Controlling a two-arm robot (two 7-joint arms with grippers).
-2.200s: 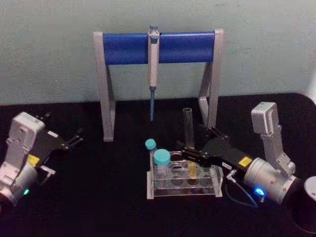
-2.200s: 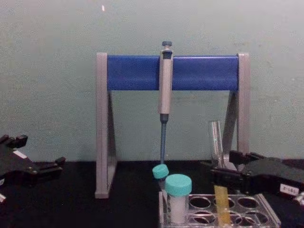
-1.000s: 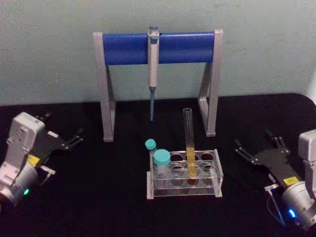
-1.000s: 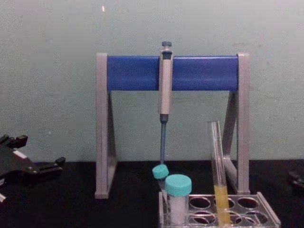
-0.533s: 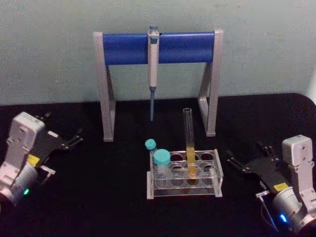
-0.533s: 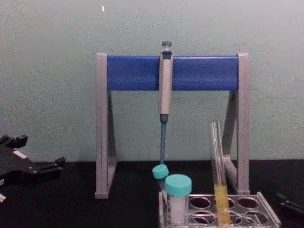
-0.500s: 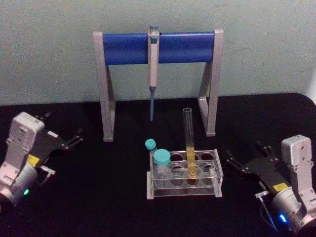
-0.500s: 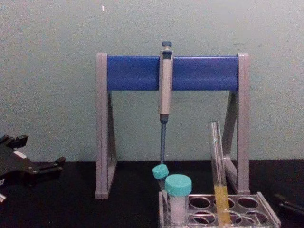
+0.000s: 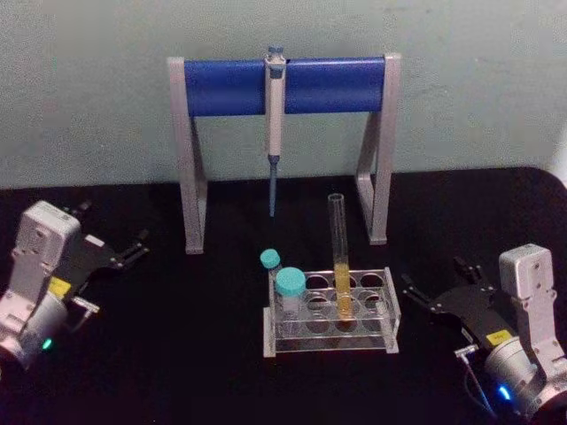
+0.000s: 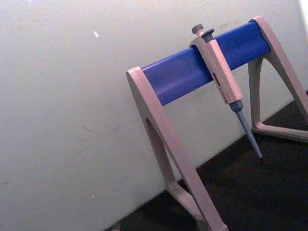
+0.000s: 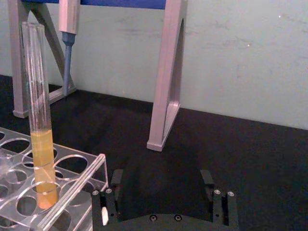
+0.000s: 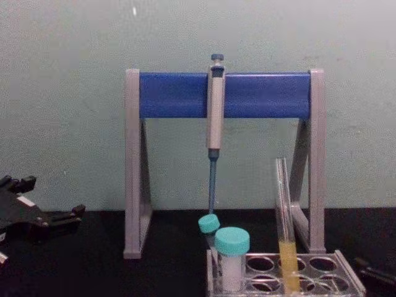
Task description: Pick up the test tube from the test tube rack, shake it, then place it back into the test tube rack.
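Jaws: my right gripper spread wide, empty, just right of rack | tube upright in rack, untouched | left gripper open, empty, parked far left.

A tall, thin clear glass test tube with yellow liquid in its lower part stands nearly upright in the low clear plastic test tube rack, near right. Two teal-capped white tubes occupy the rack's left end. Behind, a grey-blue pipette hangs on a grey-and-blue stand. The left gripper hovers just above the black desk, far left.
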